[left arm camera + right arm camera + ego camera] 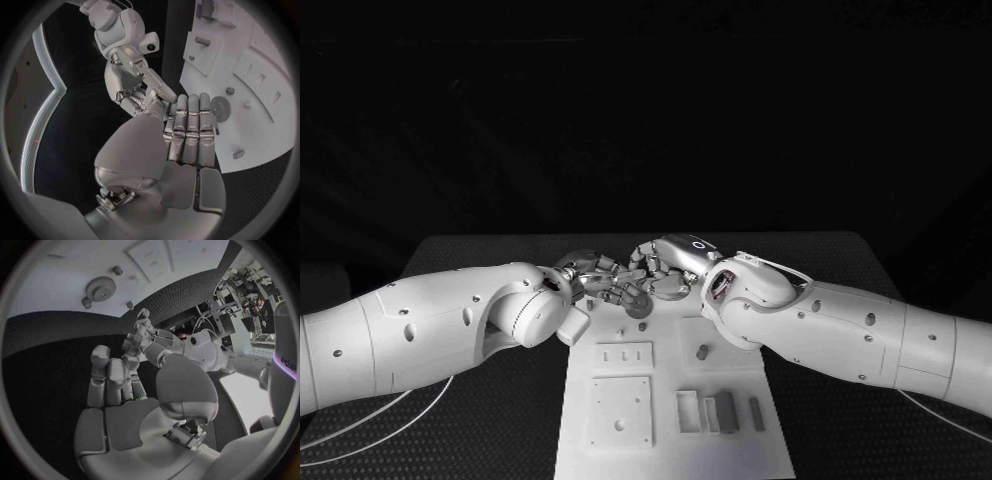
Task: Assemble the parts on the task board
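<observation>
Parts (728, 410) mostly lie loose on the task board (733, 455), a gear (636, 306) near its far edge; my left hand (593, 282) and right hand (664, 266) meet there, grasping nothing I can see.

one task board (733, 440), one gear (100, 288), two hands, several small parts on the board.

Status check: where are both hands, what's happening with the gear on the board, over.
Left hand and right hand mostly closed, holding nothing, close together above the task board's far end. Gear lies flat on the board, untouched. Nothing in the way.
</observation>
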Motion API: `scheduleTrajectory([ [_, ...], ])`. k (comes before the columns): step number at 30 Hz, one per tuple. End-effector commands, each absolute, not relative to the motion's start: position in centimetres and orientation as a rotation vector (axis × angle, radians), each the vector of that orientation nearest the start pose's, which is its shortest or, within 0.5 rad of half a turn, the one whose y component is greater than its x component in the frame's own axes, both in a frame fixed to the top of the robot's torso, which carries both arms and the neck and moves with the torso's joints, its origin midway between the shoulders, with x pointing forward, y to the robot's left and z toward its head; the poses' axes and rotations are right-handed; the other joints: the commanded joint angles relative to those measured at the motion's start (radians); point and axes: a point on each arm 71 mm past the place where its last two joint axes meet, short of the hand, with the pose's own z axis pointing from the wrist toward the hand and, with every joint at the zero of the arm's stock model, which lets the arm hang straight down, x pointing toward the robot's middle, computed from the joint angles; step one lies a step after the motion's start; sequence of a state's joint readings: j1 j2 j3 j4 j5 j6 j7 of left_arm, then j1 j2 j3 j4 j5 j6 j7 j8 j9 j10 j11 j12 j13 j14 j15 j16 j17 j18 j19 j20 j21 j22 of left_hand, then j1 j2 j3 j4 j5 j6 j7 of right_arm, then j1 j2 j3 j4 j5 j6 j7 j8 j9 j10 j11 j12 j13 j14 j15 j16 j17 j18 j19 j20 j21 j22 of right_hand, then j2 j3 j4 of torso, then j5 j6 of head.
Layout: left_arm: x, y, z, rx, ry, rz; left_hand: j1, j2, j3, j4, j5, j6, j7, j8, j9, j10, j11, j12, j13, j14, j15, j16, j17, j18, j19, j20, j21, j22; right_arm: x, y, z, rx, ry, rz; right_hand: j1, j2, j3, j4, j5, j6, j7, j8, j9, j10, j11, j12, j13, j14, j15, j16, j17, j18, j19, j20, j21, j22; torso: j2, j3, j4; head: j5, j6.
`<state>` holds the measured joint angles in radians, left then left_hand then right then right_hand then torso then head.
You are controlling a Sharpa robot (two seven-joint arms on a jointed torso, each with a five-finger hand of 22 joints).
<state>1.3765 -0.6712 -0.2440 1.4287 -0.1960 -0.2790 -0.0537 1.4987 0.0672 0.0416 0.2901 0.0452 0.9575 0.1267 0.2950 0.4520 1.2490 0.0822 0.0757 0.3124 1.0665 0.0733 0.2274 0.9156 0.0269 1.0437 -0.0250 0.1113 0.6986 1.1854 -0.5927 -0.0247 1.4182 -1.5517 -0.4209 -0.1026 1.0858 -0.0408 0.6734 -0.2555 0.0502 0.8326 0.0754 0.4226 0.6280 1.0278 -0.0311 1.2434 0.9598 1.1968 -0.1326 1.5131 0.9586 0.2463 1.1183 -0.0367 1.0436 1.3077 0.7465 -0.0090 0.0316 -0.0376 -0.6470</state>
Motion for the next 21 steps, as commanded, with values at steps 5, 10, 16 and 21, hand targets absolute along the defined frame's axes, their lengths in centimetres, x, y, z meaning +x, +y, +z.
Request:
scheduleTrajectory([
  [5, 50.37, 14.85, -18.96, -0.933, 1.94, -1.214, 0.058, 0.003, 0.072, -0.001, 0.007, 0.037, -0.02, 0.018, 0.003, 0.031, -0.013, 0.007, 0.015, 0.012, 0.001, -0.009, 0.008, 0.016, 0.004, 0.0, -0.011, 0.005, 49.26, -9.77, -18.46, -0.285, 1.532, 0.762, -0.008, 0.0, 0.0, -0.008, 0.0, 0.227, -0.008, 0.004, 0.001, -0.011, -0.008, 0.005, 0.001, 0.002, -0.006, 0.002, 0.001, 0.015, -0.002, -0.008, 0.003, 0.017, 0.0, -0.0003, -0.0005, -0.002, -0.001],
  [10, 50.36, 15.08, -18.96, -0.932, 1.936, -1.207, 0.059, -0.007, 0.122, -0.003, 0.007, 0.055, -0.024, 0.026, 0.007, 0.048, -0.021, 0.013, 0.033, 0.022, -0.003, -0.007, 0.02, 0.014, 0.008, -0.003, -0.015, 0.011, 49.42, -10.15, -18.53, -0.279, 1.533, 0.751, -0.008, 0.0, 0.0, -0.009, 0.0, 0.227, -0.008, 0.003, 0.001, -0.011, -0.008, 0.005, 0.001, 0.0, -0.006, 0.002, -0.003, 0.015, -0.002, -0.008, 0.003, 0.017, 0.0, -0.0003, -0.0002, -0.004, -0.003],
  [16, 50.48, 15.51, -18.94, -0.935, 1.924, -1.197, 0.055, -0.006, 0.158, -0.01, 0.008, 0.067, -0.027, 0.033, 0.015, 0.059, -0.028, 0.017, 0.051, 0.03, -0.009, -0.002, 0.036, 0.012, 0.011, -0.009, -0.018, 0.018, 49.47, -10.45, -18.55, -0.276, 1.534, 0.747, -0.009, 0.0, 0.001, -0.009, 0.0, 0.226, -0.008, 0.003, 0.002, -0.011, -0.008, 0.004, 0.001, -0.002, -0.006, 0.001, -0.006, 0.015, -0.002, -0.008, 0.003, 0.017, 0.0, -0.0004, 0.0009, -0.005, -0.006],
  [21, 50.48, 15.61, -18.94, -0.936, 1.923, -1.196, 0.048, -0.004, 0.172, -0.014, 0.009, 0.073, -0.028, 0.038, 0.021, 0.065, -0.031, 0.02, 0.062, 0.033, -0.012, 0.0, 0.045, 0.011, 0.012, -0.011, -0.018, 0.022, 49.53, -10.6, -18.63, -0.267, 1.545, 0.753, -0.013, -0.002, 0.004, -0.01, 0.0, 0.22, -0.006, -0.004, 0.005, -0.013, -0.006, -0.002, -0.002, -0.019, -0.005, -0.007, -0.033, 0.015, -0.004, -0.008, -0.001, 0.015, 0.0, -0.0005, -0.0007, -0.005, -0.007],
])
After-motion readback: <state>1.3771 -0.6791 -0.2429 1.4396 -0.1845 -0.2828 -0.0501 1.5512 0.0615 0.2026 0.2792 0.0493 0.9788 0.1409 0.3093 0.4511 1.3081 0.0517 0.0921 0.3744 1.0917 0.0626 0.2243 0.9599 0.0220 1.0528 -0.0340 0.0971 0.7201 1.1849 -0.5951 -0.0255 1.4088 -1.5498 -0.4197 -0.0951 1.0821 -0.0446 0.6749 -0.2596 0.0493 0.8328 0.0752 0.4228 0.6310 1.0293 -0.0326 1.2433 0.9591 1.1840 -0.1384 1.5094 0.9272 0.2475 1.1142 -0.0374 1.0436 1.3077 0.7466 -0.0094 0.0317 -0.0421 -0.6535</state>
